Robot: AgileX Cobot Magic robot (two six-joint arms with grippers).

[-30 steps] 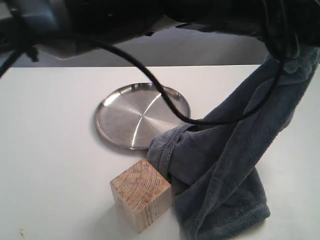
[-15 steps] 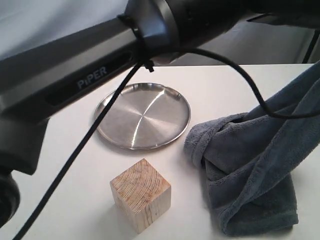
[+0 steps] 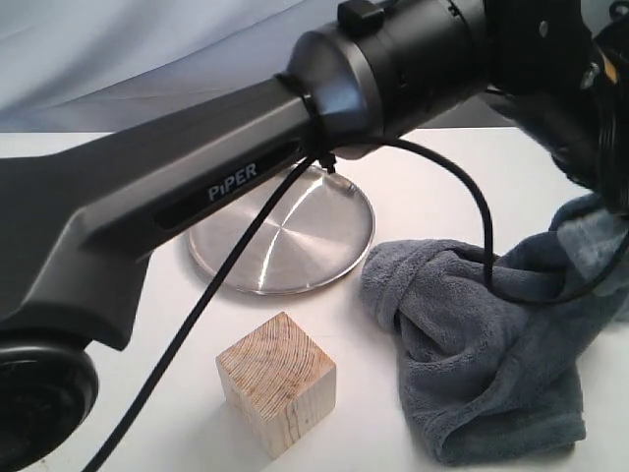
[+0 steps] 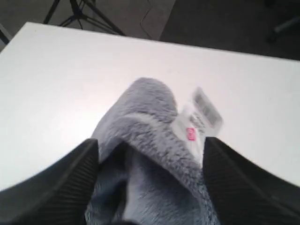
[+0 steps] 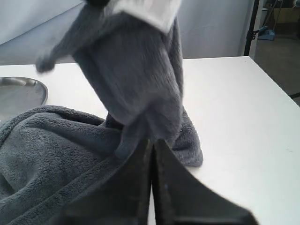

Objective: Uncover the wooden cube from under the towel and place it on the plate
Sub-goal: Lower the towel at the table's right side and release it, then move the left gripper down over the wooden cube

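The wooden cube (image 3: 277, 393) stands bare on the white table, in front of the plate (image 3: 285, 246), which holds nothing. The grey-blue towel (image 3: 482, 364) lies heaped to the cube's right, apart from it, and its top end rises toward the right edge. My left gripper (image 4: 151, 154) has opened and let go of a thick fold of towel (image 4: 150, 122) with a white label above the table. My right gripper (image 5: 151, 140) is shut with nothing in it, high beside the towel (image 5: 131, 70) falling in front of it.
My left arm (image 3: 246, 177) stretches from lower left to upper right, and it and its black cable (image 3: 197, 315) cover part of the plate. The plate's rim (image 5: 18, 93) shows in the right wrist view. The table's right edge lies beyond the towel.
The towel has been pulled right, off the cube, and has dropped into a lower heap. My left arm has swung down across the view. Cube and plate have not moved.
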